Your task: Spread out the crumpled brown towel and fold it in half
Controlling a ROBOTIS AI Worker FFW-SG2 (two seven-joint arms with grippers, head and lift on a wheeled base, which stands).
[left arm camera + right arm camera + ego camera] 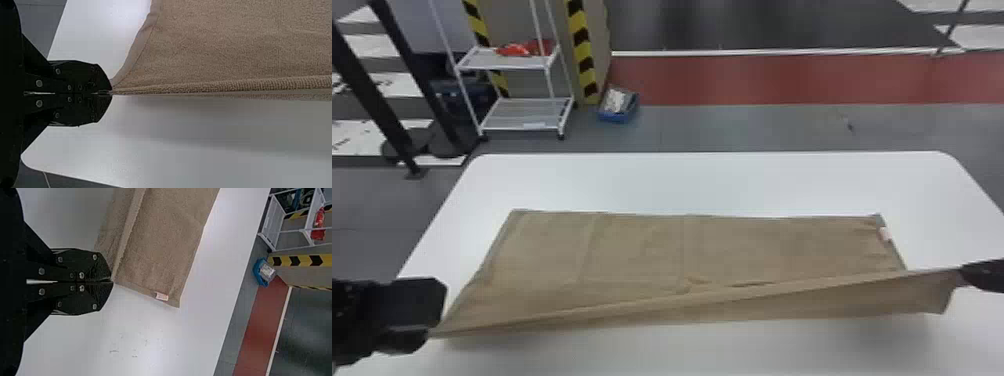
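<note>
Over the near part of the white table [692,182], you are holding your left gripper [433,331] and right gripper [964,275] well apart, fingers clamped on the brown towel [632,250]. Between them, it is lying broadly spread on the tabletop, its raised near edge stretching taut above a hanging flap.

Towel [732,250]: brown terry cloth, matt, rough looped pile; edge hem [135,53] flatter, smoother. Tag [885,234] at towel's 3 o'clock: smooth fabric look. Surface [707,185]: white, smooth, soft sheen. Left gripper [430,327], right gripper [964,277]: black fingers, mostly matt, shiny metal screws [81,275]. Rack [517,107] at 10 o'clock: white-coated metal look. Bin [616,118] at 11: blue plastic look.
</note>
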